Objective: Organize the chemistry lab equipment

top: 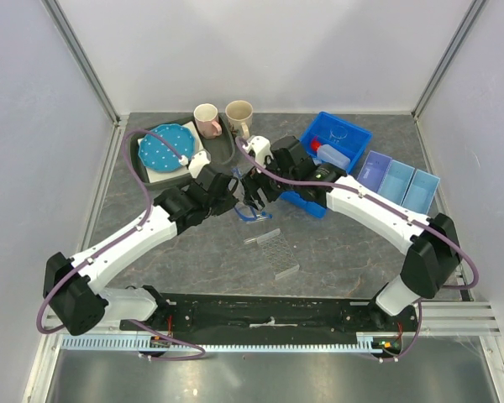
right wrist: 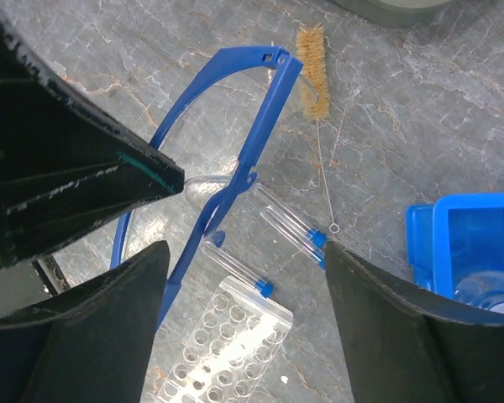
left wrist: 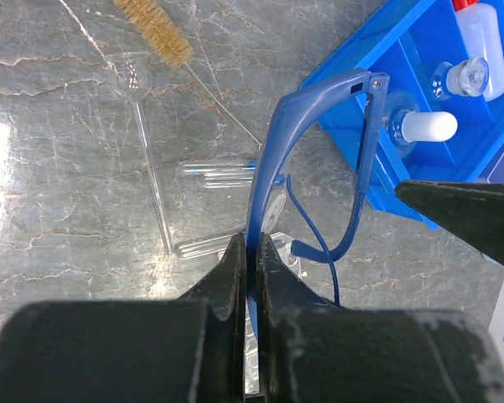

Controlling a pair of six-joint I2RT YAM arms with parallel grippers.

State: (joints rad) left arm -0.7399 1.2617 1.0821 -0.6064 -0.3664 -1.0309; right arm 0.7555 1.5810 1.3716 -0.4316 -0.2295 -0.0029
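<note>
The left gripper [left wrist: 250, 252] is clamped on a blue edge of the glasses [left wrist: 273, 143], mid-frame in the top view, just left of the bin [left wrist: 437, 50]. The right gripper [right wrist: 245, 252] straddles them, fingers wide. It should close squarely on the frame before the left lets go.

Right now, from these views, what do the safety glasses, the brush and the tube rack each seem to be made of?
Safety glasses: smooth blue plastic, by its slight sheen and moulded hinge. Brush: matte tan bristles, fibre unclear, on thin wire, probably metal. Tube rack: clear plastic, likely; the table shows through its rows of holes.
</note>
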